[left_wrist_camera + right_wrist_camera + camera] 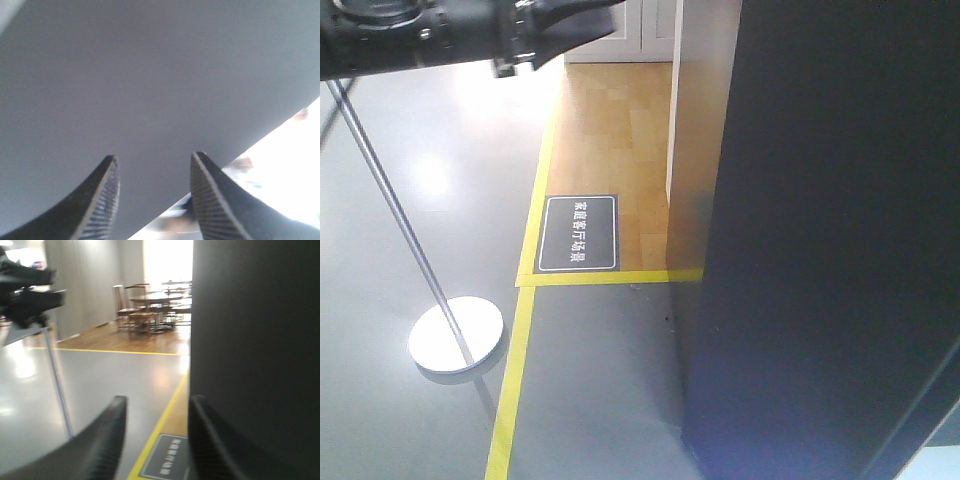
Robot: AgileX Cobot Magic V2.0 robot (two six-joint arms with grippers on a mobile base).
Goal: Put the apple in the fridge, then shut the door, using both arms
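Front view: a tall dark grey slab, the door [830, 240] or a side of the fridge (I cannot tell which), fills the right half; a black arm crosses the top left corner above the grey floor [410, 180].
Apple: not visible in any view; presumably already inside, though no picture shows the interior.
Left hand [152, 197]: fingers apart, nothing between them, tips very close to a plain grey panel; contact cannot be confirmed.
Right hand [157, 437]: fingers apart and empty, just beside the dark panel edge [195, 340], its right finger close against it.
Door position: the white interior is out of sight, so whether it is shut or ajar cannot be told.
Step in hand: likely the closing push, judged from both empty hands at the dark surface.
How the door will handle: rigid, fairly heavy, swinging on a hinge; the smooth painted face gives little friction, so a pinch would slip.
Where to take hold: no grasp needed; press flat with finger backs or tips on the outer face, far from the hinge, for the best leverage.
Risk: a hard shove could rattle the shelf bins or bounce the door back off its seal.
Surroundings: yellow floor tape [525, 330], a dark floor sign [580, 232], a round white stand base [455, 335].
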